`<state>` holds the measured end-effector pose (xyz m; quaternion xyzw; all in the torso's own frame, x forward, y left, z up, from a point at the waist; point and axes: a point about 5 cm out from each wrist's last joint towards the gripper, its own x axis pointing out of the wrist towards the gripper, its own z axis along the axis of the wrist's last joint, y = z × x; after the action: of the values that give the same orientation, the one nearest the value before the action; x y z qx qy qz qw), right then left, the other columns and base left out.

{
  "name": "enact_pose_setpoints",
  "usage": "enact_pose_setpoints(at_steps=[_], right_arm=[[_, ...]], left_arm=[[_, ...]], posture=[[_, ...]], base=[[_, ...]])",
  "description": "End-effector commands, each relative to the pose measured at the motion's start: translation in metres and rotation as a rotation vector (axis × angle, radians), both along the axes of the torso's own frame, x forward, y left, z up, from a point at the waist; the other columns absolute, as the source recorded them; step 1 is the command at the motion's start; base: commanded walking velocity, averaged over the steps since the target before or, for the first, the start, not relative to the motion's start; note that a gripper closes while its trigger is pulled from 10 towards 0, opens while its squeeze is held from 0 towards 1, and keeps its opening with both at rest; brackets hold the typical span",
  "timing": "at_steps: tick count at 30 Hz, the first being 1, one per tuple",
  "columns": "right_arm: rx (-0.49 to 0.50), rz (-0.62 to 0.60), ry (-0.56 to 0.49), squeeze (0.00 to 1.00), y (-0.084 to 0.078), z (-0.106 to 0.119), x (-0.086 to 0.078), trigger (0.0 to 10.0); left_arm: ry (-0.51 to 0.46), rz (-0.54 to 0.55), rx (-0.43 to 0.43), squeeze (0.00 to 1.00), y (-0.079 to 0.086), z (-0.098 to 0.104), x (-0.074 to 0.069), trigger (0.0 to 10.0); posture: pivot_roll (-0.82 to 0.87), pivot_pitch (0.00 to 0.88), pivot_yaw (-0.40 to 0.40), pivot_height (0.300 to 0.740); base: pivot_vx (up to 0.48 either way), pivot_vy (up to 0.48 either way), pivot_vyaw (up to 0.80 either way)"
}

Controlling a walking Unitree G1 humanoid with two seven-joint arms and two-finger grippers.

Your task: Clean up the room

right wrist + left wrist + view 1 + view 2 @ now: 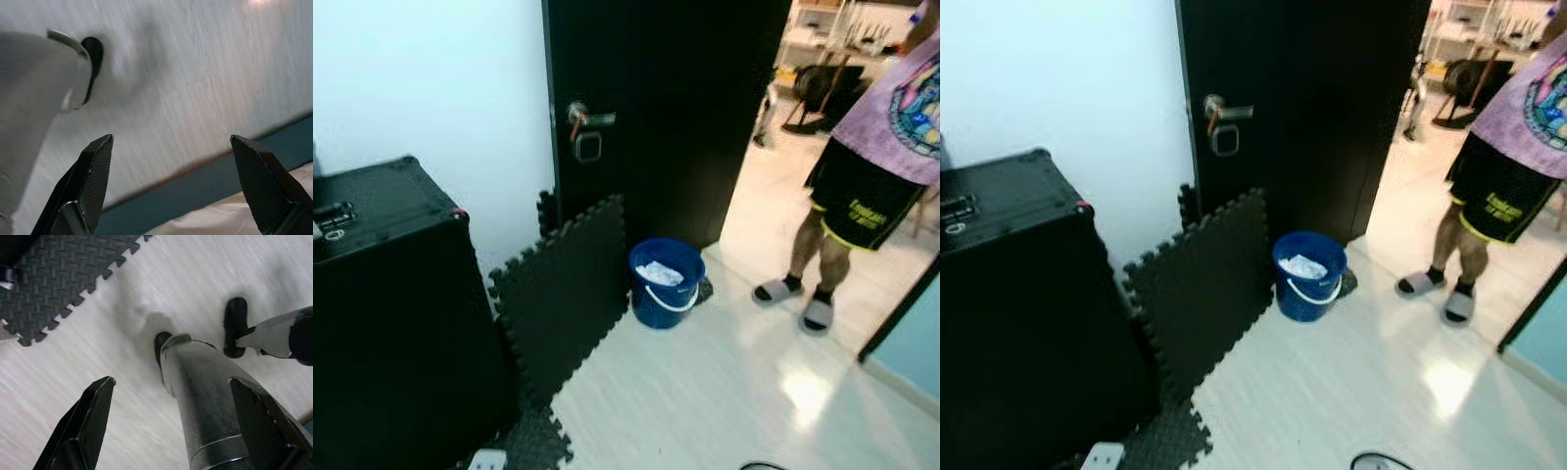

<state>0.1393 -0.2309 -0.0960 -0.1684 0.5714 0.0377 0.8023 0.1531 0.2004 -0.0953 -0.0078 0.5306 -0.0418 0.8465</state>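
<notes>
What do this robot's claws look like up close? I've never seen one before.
Each claw has two long black fingers that taper to blunt, wedge-like tips. On the right claw the fingers show a fine woven, carbon-like texture; those of the left claw look smoother and matte. Both sets stand wide apart. No cables or markings can be made out.

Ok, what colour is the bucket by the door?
Blue, with a white handle; the bucket shows best in the left eye view.
</notes>
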Motion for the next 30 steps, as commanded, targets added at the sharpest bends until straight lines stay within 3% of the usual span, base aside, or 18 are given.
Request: enact_pose_setpoints(at_steps=[1,13,23,27,30], right_arm=[[0.002,-0.015,-0.018,0.0,0.001,0.002,0.007,10.0],[-0.028,-0.042,0.007,0.0,0.003,0.001,0.006,10.0],[-0.044,-0.03,0.034,0.0,-0.001,0.0,-0.001,10.0],[-0.055,-0.021,0.063,0.0,-0.008,-0.002,-0.011,10.0],[-0.056,-0.019,0.069,0.0,-0.008,-0.002,-0.012,10.0]], left_arm=[[-0.013,-0.004,0.005,0.0,0.003,0.002,0.004,10.0],[0.013,-0.058,0.029,0.0,0.001,-0.001,-0.003,10.0],[-0.008,-0.077,0.042,0.0,-0.006,0.0,0.002,10.0],[-0.048,-0.116,0.068,0.0,-0.033,0.003,0.018,10.0],[-0.056,-0.126,0.079,0.0,-0.038,0.003,0.02,10.0]], posture=[[0.1,0.0,-0.019,0.729],[0.09,0.0,-0.013,0.729],[0.1,0.0,-0.016,0.729],[0.09,0.0,-0.012,0.729],[0.09,0.0,-0.013,0.729]], base=[[0.0,0.0,-0.76],[0.0,0.0,-0.76],[0.0,0.0,-0.76],[0.0,0.0,-0.76],[0.0,0.0,-0.75]])
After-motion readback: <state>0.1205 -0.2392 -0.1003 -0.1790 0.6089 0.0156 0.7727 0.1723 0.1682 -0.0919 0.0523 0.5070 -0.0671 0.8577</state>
